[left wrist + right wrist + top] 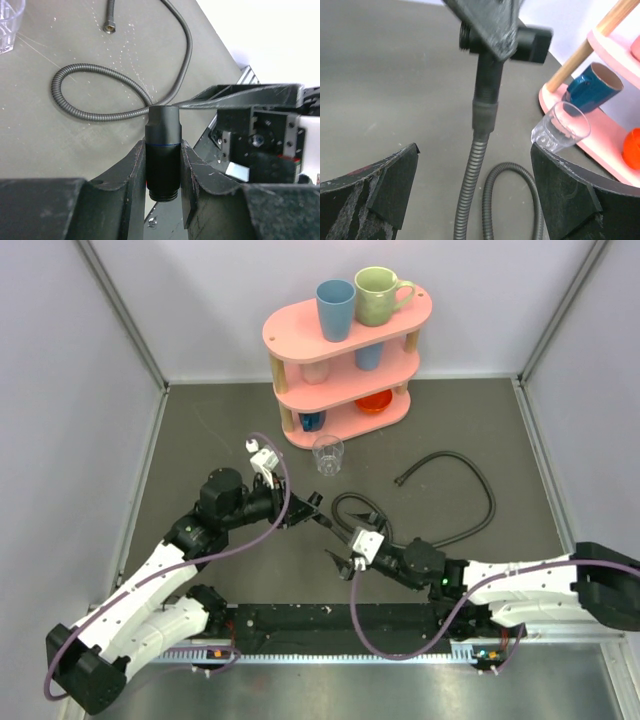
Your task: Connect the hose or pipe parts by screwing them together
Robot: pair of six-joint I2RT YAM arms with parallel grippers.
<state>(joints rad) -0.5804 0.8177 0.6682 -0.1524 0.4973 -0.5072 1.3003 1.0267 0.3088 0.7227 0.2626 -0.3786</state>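
Hose fitting (pixel 162 127) sits clamped upright in the left gripper (pixel 162 155), threaded end toward its wrist, at 11 o'clock from the wide-spread, empty right gripper (pixel 338 564), while the free hose end (pixel 401 480) lies at 1 o'clock, nearer the right arm.

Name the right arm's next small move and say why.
Probably ease the right gripper forward and close it on the hose collar to turn it. Its jaws stand wide open on either side of the hose, touching nothing, while the left gripper clamps the black fitting that the collar runs into.
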